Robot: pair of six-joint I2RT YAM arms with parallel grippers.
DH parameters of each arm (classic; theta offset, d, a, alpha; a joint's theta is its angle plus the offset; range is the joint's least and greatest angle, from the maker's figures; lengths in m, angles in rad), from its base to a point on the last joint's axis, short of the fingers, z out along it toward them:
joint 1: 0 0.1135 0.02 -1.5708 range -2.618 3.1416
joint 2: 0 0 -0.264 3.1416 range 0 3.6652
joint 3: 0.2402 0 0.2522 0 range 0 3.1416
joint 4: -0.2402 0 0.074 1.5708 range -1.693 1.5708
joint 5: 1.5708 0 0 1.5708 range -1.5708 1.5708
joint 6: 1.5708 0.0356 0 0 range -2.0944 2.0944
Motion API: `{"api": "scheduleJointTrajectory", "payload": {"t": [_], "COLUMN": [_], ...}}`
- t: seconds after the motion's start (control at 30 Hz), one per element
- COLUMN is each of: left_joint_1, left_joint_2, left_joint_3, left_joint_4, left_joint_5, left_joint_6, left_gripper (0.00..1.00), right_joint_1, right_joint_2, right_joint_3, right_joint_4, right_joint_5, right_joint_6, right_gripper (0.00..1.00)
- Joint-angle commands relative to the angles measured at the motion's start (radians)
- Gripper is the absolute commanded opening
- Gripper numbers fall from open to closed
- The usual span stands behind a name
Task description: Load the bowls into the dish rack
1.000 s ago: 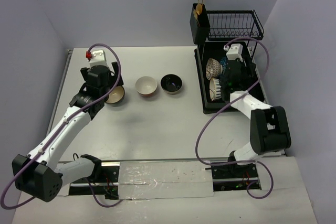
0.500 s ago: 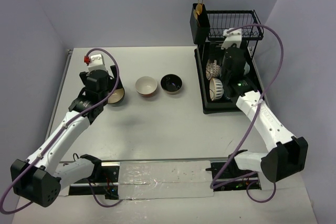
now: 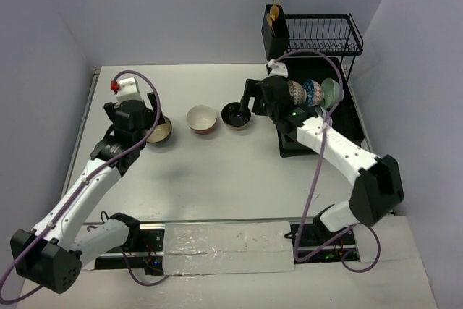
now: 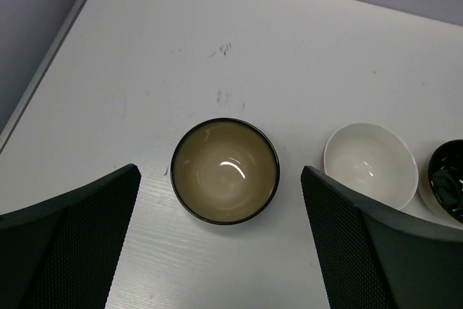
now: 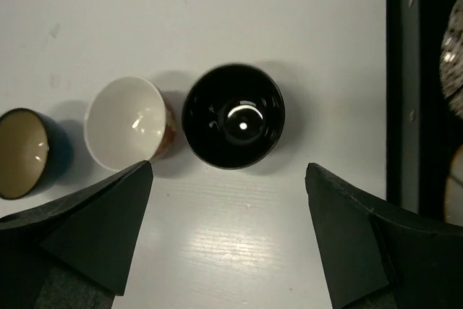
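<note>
1. Change: your right gripper (image 5: 228, 166) has left the dish rack (image 3: 349, 117) and swung out over the table (image 3: 217, 179). It now hangs above the dark bowl (image 5: 233, 116), its jaws wider apart than a second ago.
2. Right hand: fingers spread, one on each side of the dark bowl as the wrist view shows it, and nothing held.
3. Left hand: your left gripper (image 4: 218, 179) has stayed over the tan bowl (image 4: 225, 171). Its fingers are spread wide on either side of the bowl and hold nothing.
4. Loaded so far: three bowls stand on edge in a row in the rack, the brown-and-white one (image 3: 295, 93), the blue one (image 3: 312, 92) and the green one (image 3: 330, 92), with more bowls in front of them.
5. Left to load: the tan bowl, the white bowl (image 3: 202, 118) with the red outside, and the dark bowl sit upright in a line on the table.
6. Meaning: the rack step looks finished, and each arm seems lined up to pick a bowl next.
7. Surface: a plain white tabletop, faintly scuffed beyond the tan bowl, with a strip of clear tape (image 3: 224, 240) at the near edge.
8. Room: pale lilac-grey walls on three sides. A black cutlery holder (image 3: 275, 34) with gold forks stands at the rack's far left corner.
</note>
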Motion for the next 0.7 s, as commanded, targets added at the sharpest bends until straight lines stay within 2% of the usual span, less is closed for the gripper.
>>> {"api": "scheduleJointTrajectory", "payload": {"t": [0.0,0.1,0.33,0.4,0.57,0.67], "left_joint_1": [0.001,0.001,0.001,0.001,0.001,0.003], "left_joint_2": [-0.059,-0.085,-0.134,-0.136,-0.124,-0.13], "left_joint_3": [0.006,0.001,-0.013,-0.014,-0.007,-0.008], "left_joint_4": [0.011,0.009,0.024,0.026,0.015,0.017], "left_joint_5": [-0.055,-0.063,-0.06,-0.048,-0.048,-0.048], "left_joint_6": [0.005,0.011,0.017,0.016,0.016,0.017], "left_gripper": [0.99,0.99,0.99,0.99,0.99,0.99], "right_joint_1": [0.001,0.001,-0.026,-0.028,-0.034,-0.036], "right_joint_2": [0.09,0.177,0.368,0.4,0.457,0.485], "right_joint_3": [0.04,0.089,0.174,0.177,0.202,0.217], "right_joint_4": [-0.048,-0.074,-0.11,-0.105,-0.113,-0.12], "right_joint_5": [0.003,0.035,0.033,0.049,0.078,0.1], "right_joint_6": [0.201,0.269,0.381,0.414,0.447,0.453], "right_gripper": [0.94,0.97,0.95,0.9,0.7,0.67]}}
